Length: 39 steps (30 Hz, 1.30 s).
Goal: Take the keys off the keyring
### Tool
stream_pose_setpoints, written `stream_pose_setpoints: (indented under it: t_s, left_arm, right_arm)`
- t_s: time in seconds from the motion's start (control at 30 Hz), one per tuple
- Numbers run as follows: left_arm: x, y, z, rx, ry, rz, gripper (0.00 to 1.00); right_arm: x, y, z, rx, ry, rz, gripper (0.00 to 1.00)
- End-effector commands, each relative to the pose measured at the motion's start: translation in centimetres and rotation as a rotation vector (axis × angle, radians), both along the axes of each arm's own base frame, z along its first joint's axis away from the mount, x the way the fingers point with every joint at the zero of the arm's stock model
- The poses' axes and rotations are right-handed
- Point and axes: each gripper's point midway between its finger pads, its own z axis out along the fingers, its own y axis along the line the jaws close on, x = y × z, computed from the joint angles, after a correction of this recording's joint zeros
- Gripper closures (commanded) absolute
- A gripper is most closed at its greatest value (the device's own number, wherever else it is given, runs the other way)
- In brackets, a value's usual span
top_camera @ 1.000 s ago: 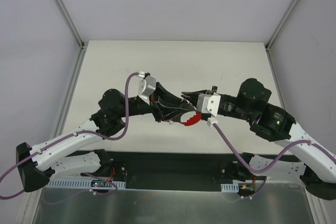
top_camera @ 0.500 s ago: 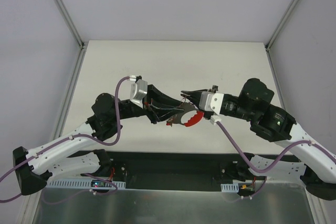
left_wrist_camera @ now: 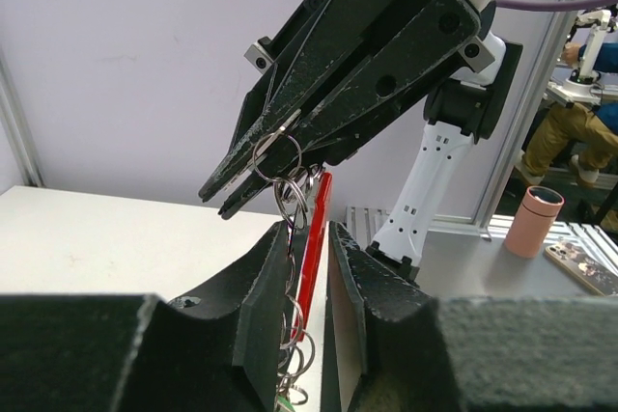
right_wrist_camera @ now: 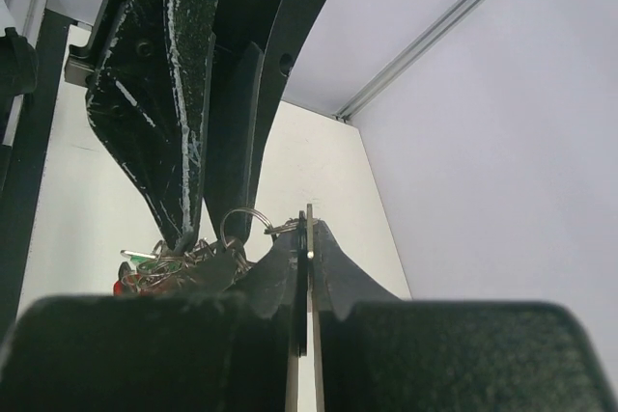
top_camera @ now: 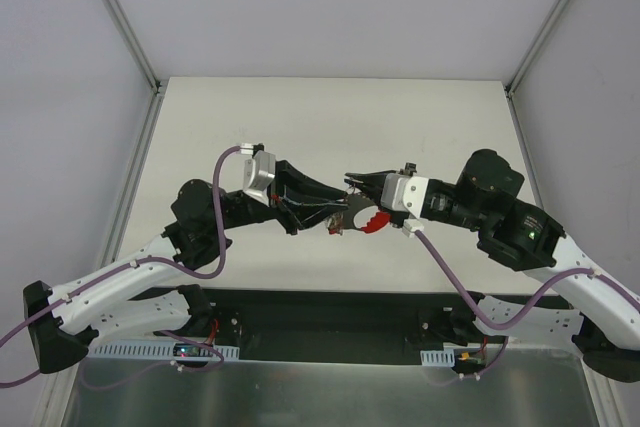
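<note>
Both arms meet above the middle of the table (top_camera: 300,117), the left reaching in from 9 o'clock and the right from 3 o'clock in the top view. The left gripper (left_wrist_camera: 309,267) is still closing on the keys (right_wrist_camera: 159,267), not yet gripping them: the red grip of a flat grey tool and a string of small rings stand in the narrow slot between its fingers, the red grip's long axis running along the fingers. The right gripper (right_wrist_camera: 309,238) is pressed together, pinching the thin edge of the keyring (left_wrist_camera: 275,151) at its very tips. In the left wrist view that ring sits at 12 o'clock from the left fingertips, just beyond them, linked to the rings below. So the bunch hangs between the grippers and the ring is at the right one's tips, touching through the links. The right gripper is the nearer to the ring. By my judgement, a straight pull along the 9-to-3 line would only tighten the links, so a key would have to be worked round the ring's coil. Which key is threaded where cannot be told.
</note>
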Motion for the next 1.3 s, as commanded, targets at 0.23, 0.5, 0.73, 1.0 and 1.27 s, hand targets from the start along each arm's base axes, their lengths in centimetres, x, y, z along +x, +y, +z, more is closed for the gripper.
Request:
stream_pose_setpoints:
  t_s: [0.23, 0.5, 0.73, 1.0, 1.27]
  left_arm:
    - [-0.4, 0.9, 2.6, -0.093, -0.077, 0.023, 0.84]
    - [-0.3, 1.0, 2.7, -0.097, -0.069, 0.029, 1.00]
    - [0.2, 0.9, 2.4, -0.058, -0.046, 0.050, 1.00]
    - [1.7, 0.5, 0.8, 0.059, 0.025, 0.114, 1.00]
    - [2.2, 0.6, 0.8, 0.084, 0.046, 0.142, 1.00]
  right_arm:
    - [-0.5, -0.1, 2.7, 0.096, -0.028, 0.016, 0.99]
    - [-0.3, 0.0, 2.7, 0.098, -0.021, 0.007, 0.99]
    - [0.3, 0.3, 0.4, 0.020, -0.026, -0.004, 0.99]
    - [0.5, 0.9, -0.9, -0.045, -0.026, 0.011, 0.99]
    - [0.7, 1.2, -3.1, -0.111, -0.011, 0.005, 0.99]
